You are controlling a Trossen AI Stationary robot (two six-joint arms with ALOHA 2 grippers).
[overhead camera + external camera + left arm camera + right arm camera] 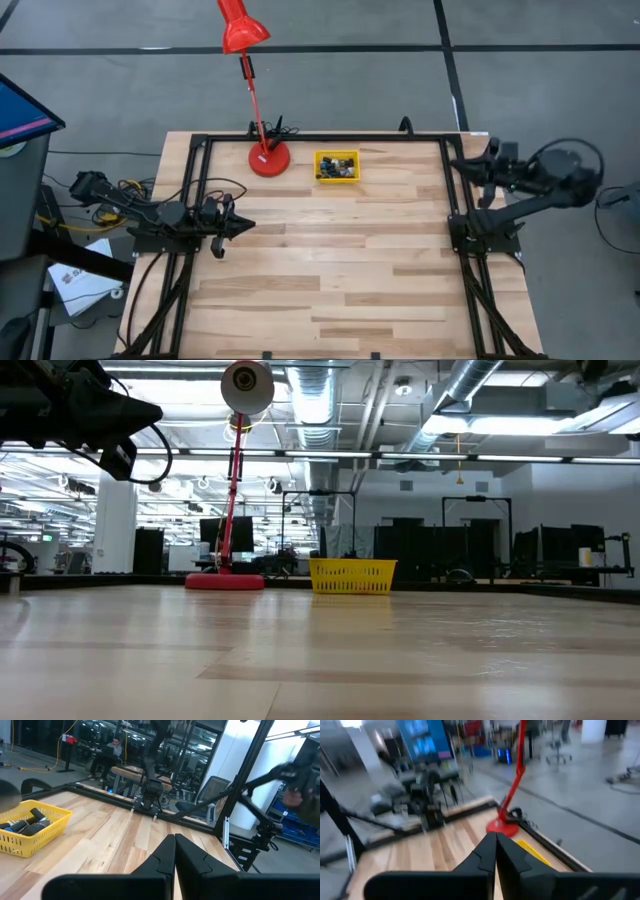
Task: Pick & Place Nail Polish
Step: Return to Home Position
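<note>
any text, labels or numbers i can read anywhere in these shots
None can be read.
Nail polish bottles in the yellow bin: any labels too small.
Paper beside the table's left edge: print too small.
Blue screen in the right wrist view: blurred.
Left gripper and right gripper: no markings show.

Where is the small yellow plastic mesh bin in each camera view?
High view: yellow bin at the table's far edge, right of the red desk lamp.
Low view: bin central, right of the lamp's base.
Left wrist view: bin on the tabletop, bottles inside; no lamp.
Right wrist view: bin a blurred yellow sliver beside the lamp's base.
Shared landmark: the lamp.
</note>
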